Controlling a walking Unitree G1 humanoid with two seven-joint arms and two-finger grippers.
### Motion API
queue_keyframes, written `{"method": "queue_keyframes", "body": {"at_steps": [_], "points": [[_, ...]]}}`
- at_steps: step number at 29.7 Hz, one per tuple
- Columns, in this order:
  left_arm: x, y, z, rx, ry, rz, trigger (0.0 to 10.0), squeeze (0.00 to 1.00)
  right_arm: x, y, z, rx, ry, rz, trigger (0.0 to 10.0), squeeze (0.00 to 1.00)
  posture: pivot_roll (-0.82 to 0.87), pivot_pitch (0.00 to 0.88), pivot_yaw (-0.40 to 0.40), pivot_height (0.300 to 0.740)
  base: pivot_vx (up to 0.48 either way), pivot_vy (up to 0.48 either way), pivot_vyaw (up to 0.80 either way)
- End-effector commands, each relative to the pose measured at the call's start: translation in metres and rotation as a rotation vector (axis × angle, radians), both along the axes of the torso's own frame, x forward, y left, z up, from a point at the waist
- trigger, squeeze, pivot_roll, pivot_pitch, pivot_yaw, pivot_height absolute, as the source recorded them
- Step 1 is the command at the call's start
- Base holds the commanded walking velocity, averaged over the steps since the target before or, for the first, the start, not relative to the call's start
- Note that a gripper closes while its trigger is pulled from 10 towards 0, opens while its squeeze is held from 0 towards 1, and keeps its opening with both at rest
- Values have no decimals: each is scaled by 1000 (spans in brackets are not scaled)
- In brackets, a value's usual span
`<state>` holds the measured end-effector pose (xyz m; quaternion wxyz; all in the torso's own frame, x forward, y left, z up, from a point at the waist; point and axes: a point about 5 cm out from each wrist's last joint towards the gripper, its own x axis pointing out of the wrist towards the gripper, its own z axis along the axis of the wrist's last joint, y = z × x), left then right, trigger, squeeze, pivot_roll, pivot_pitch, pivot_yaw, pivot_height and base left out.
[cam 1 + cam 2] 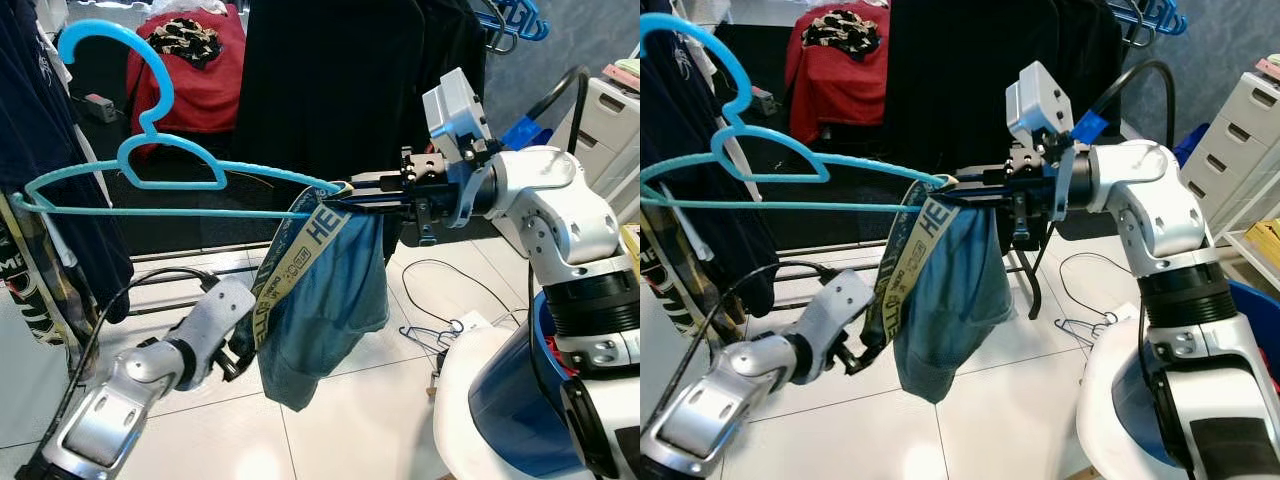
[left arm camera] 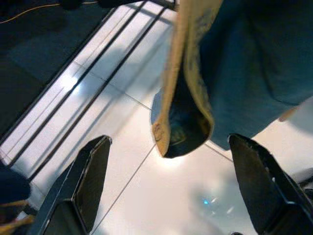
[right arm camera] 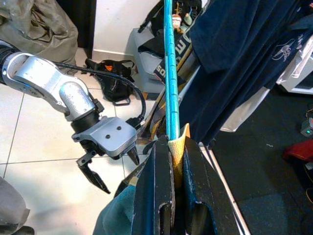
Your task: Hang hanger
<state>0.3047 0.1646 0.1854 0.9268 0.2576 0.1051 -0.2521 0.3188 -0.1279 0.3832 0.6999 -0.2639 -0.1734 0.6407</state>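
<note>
**Right gripper holds hanger end with shorts draped on it**

The right gripper [image 1: 352,197] is clamped on the right end of a light blue hanger [image 1: 170,170], its two black fingers [image 3: 159,191] pinching the hanger bar together with a yellow waistband. The hanger is held roughly level, high in the scene, its hook [image 1: 115,50] pointing up at the far left, next to dark garments [image 1: 45,170] hanging there. A pair of blue shorts [image 1: 325,300] with a lettered yellow waistband [image 1: 290,255] dangles from the gripped end, above the white tiled floor [image 1: 340,420].

The left gripper [image 3: 105,164] sits lower and nearer, to the left of the shorts, fingers spread and holding nothing; the loose end of the shorts' waistband hangs ahead of it. Whether it touches the fabric is hard to judge. A black garment [image 1: 330,80] hangs beyond, and a red cloth [image 1: 185,70] lies further back.
</note>
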Motion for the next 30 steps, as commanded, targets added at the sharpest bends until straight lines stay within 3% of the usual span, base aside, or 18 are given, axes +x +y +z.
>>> {"method": "queue_keyframes", "body": {"at_steps": [1, 5, 6, 13, 14, 15, 16, 17, 20, 21, 30], "points": [[1, -1, -4, 15, 9, -7, 8902, 0, -4, 0, 9, 3, -46, 12, 10000, 0, -121, 252, -152, 740, 0, 0, 0], [2, -6, -4, 11, 4, -15, 8902, 0, -4, 0, 10, 4, -47, 13, 10000, 0, -123, 252, -152, 740, 0, 0, 0], [4, -14, -5, 2, 1, -26, 9373, 0, -4, 1, 11, 5, -50, 17, 10000, 0, -127, 251, -152, 740, 0, 0, 0], [10, -29, -8, -16, -2, -45, 9098, 0, -6, 3, 15, 13, -58, 27, 10000, 0, -129, 253, -150, 740, 0, 0, 0], [11, -31, -9, -20, 1, -46, 7686, 0, -6, 3, 16, 16, -60, 29, 10000, 0, -130, 254, -149, 740, 0, 0, 0], [11, -31, -9, -20, 1, -46, 7686, 0, -6, 3, 16, 16, -60, 29, 10000, 0, -130, 254, -149, 740, 0, 0, 0], [11, -33, -12, -23, 10, -51, 5216, 0, -6, 4, 18, 19, -64, 31, 10000, 0, -131, 254, -148, 740, 0, 0, 0], [10, -34, -15, -24, 19, -56, 3725, 0, -6, 4, 19, 22, -68, 32, 10000, 0, -132, 255, -148, 740, 0, 0, 0], [8, -36, -20, -27, 34, -61, 2863, 0, -6, 5, 22, 28, -76, 30, 10000, 0, -133, 255, -146, 740, 0, 0, 0], [8, -36, -21, -29, 38, -59, 196, 0, -6, 5, 23, 30, -79, 29, 10000, 0, -134, 255, -145, 740, 0, 0, 0], [13, -36, -24, -51, 35, -23, 0, 0, -6, 5, 26, 31, -84, 31, 10000, 0, -143, 254, -143, 740, 0, 0, 0]]}}
